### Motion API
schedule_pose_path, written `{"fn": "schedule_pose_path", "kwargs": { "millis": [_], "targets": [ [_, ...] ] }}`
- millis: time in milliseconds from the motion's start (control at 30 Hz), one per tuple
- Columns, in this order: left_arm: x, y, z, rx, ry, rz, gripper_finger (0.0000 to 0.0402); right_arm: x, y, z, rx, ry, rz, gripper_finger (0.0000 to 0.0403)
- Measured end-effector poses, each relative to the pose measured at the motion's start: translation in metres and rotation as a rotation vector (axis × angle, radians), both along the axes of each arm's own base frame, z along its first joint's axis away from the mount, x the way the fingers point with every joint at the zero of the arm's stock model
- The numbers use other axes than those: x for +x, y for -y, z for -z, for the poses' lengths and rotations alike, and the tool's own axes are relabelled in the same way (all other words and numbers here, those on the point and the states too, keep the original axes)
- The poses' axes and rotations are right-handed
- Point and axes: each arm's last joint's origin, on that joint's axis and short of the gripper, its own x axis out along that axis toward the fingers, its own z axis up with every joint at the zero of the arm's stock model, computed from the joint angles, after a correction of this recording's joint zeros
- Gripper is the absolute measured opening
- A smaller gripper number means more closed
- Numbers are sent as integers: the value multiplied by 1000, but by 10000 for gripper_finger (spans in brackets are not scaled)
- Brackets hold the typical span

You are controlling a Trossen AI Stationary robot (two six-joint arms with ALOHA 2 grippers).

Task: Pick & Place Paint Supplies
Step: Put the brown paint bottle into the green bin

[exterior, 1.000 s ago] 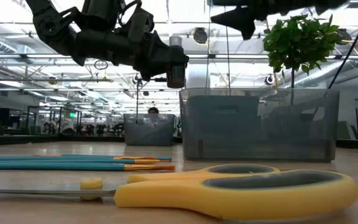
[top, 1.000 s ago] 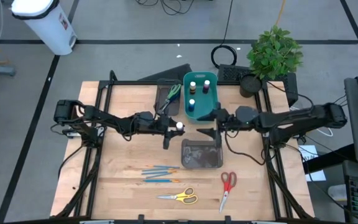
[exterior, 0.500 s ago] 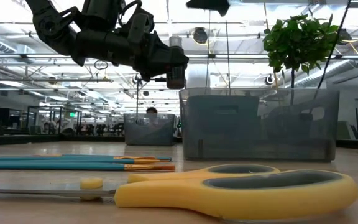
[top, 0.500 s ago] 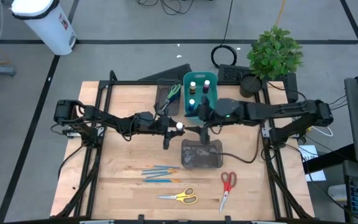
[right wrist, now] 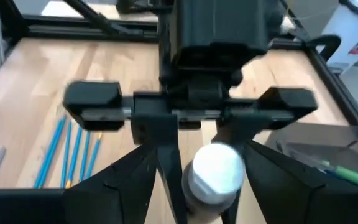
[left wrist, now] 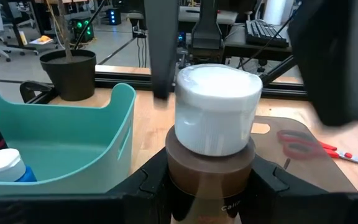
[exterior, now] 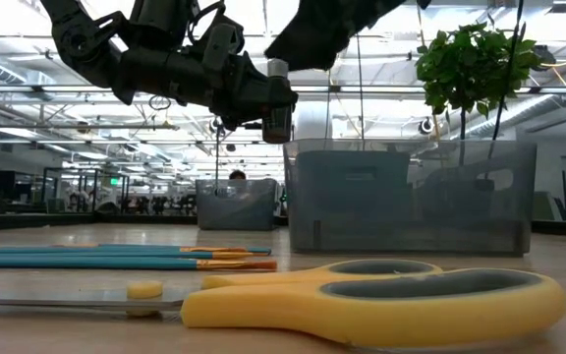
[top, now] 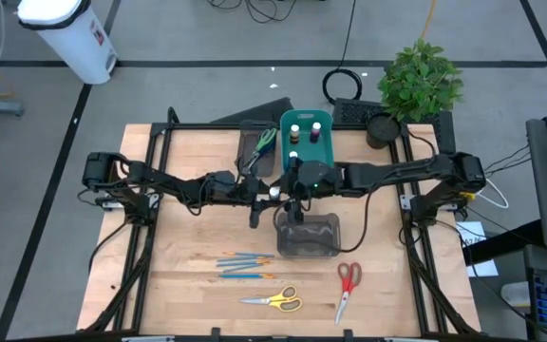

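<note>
A small brown paint bottle with a white ribbed cap [left wrist: 216,118] stands upright between the left gripper's [top: 272,194] fingers, above the table. More tiny capped bottles [top: 294,130] stand just beyond it, in the teal bin. Thin blue-and-orange brushes [top: 240,264], yellow-handled scissors [top: 275,300] and red-handled scissors [top: 347,285] lie flat, well away from the gripper.
</note>
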Motion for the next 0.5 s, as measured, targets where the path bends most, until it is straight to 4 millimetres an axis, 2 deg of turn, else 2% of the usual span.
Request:
{"fn": "schedule_pose_path", "kwargs": {
  "millis": [200, 500],
  "targets": [
    [0, 0, 0, 0, 0, 0, 131, 0, 2, 1, 0, 3, 10, 226],
    [0, 0, 0, 0, -3, -1, 131, -5, 12, 18, 50, -48, 64, 225]
  ]
}}
